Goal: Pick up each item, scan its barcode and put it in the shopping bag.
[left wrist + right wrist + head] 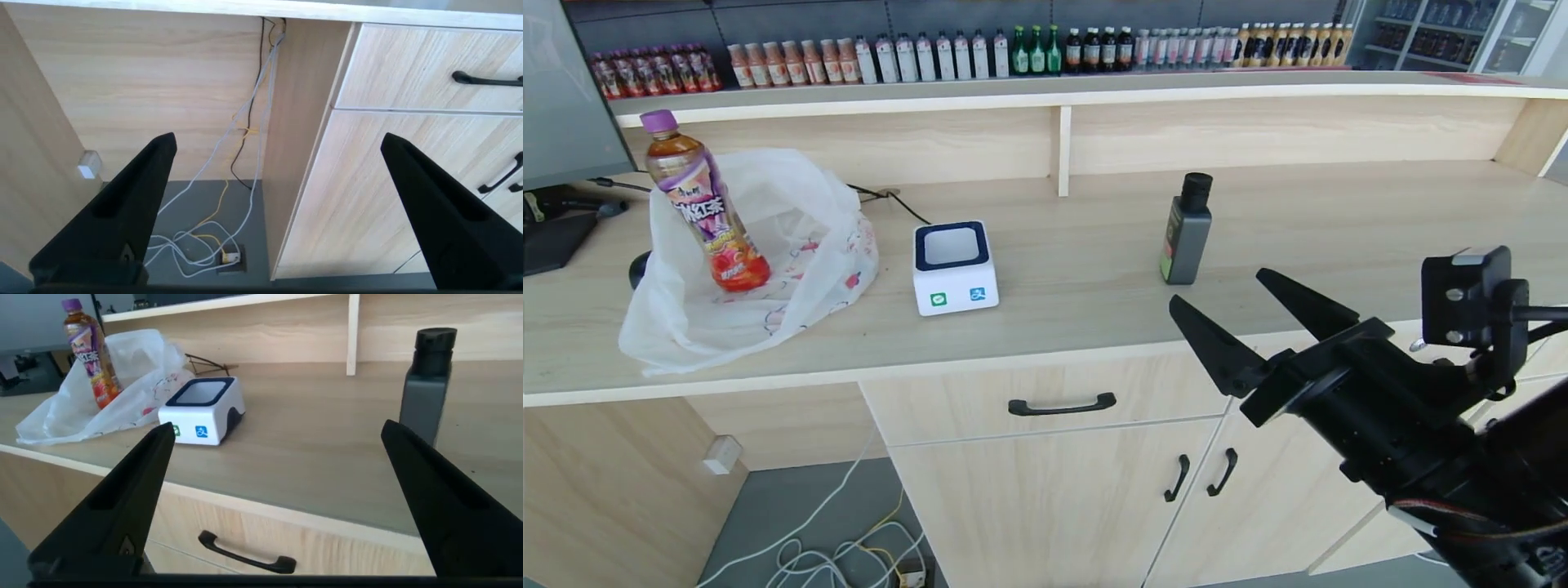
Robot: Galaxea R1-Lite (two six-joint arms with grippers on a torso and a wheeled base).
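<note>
Released and empty, the right claw (1218, 291) is hovering by the front edge of the surface (1078, 286), near the upright grey bottle (1185, 237), apparently preparing to grasp it for the scanner (953, 265).

The pale wooden worktop (1086, 278) carries a white cube scanner (954, 267) near its middle. The white shopping bag (825, 237) lies at the scanner's 9 o'clock, and a grey bottle (1185, 233) stands upright at its 3 o'clock.
</note>
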